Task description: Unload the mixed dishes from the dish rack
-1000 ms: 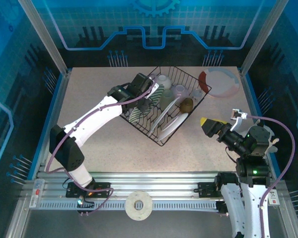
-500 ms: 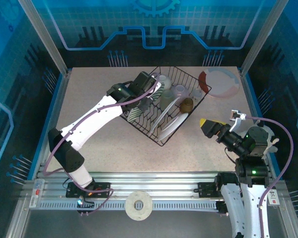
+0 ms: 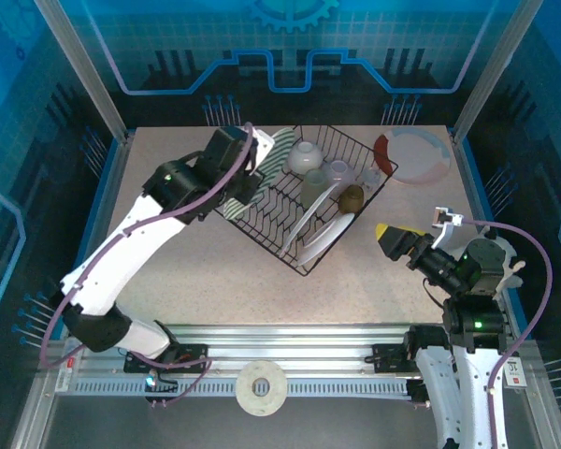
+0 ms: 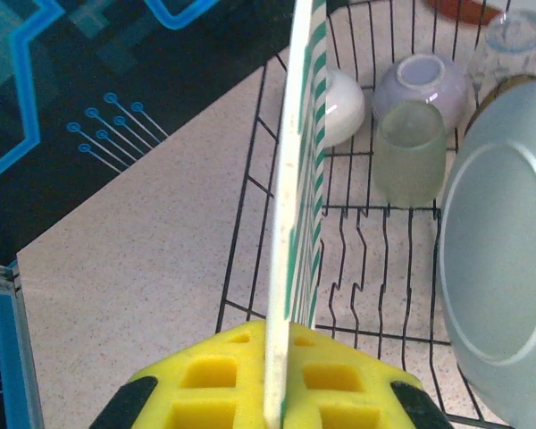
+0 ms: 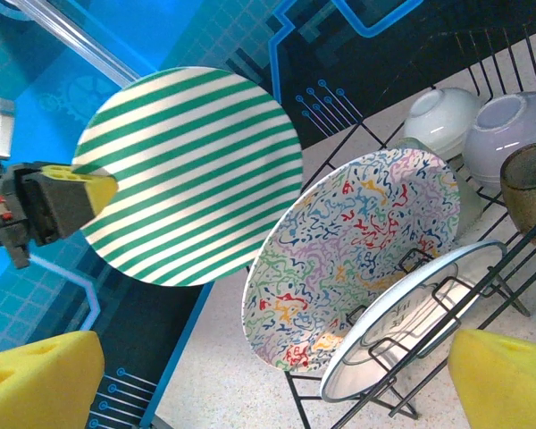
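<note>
My left gripper (image 4: 281, 393) is shut on the rim of the green-and-white striped plate (image 4: 295, 179), held upright and edge-on above the left end of the black wire dish rack (image 4: 339, 268). From above, the left gripper (image 3: 258, 166) holds the striped plate (image 3: 278, 148) over the dish rack (image 3: 304, 253). In the rack stand the squiggle-patterned plate (image 5: 357, 259) and a white plate (image 5: 411, 331), with a cream bowl (image 5: 442, 121), a second pale bowl (image 5: 514, 125), a translucent cup (image 4: 411, 147) and a brown cup (image 3: 352, 196). My right gripper (image 3: 393, 238) is open and holds nothing, to the right of the rack.
A white plate with a red rim (image 3: 413, 154) lies flat on the table behind the rack's right corner. The speckled tabletop (image 3: 153, 155) stretches left of the rack, bounded by blue side walls.
My left arm has lifted the striped plate up out of the rack's prongs and swung it back and to the left. The right arm has not moved.
</note>
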Controlling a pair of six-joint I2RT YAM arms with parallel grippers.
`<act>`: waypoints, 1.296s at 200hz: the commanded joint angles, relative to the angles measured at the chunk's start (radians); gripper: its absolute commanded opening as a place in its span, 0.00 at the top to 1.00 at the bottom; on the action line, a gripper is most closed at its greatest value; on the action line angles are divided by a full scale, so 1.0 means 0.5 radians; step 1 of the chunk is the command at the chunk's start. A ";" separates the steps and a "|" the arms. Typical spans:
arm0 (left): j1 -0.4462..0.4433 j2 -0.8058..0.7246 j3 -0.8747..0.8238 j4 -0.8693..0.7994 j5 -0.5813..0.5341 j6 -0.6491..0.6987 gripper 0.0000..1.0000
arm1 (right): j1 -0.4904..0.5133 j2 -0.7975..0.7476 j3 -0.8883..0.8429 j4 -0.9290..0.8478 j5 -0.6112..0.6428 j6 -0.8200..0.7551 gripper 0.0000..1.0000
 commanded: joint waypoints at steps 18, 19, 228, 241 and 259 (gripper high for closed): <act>0.058 -0.234 0.109 0.078 0.073 -0.246 1.00 | 0.036 0.020 0.039 0.090 -0.074 0.013 0.00; 0.063 -0.237 0.111 0.078 0.086 -0.253 1.00 | 0.036 0.020 0.038 0.093 -0.074 0.014 0.00; 1.114 -0.437 -0.905 2.033 2.798 -2.295 1.00 | 0.633 0.792 0.270 1.127 0.060 0.583 0.00; 1.113 -0.454 -0.950 2.060 2.804 -2.306 1.00 | 0.694 0.852 0.307 1.171 0.119 0.597 0.00; 1.113 -0.470 -1.006 2.066 2.807 -2.304 1.00 | 0.773 0.939 0.385 1.219 0.180 0.620 0.01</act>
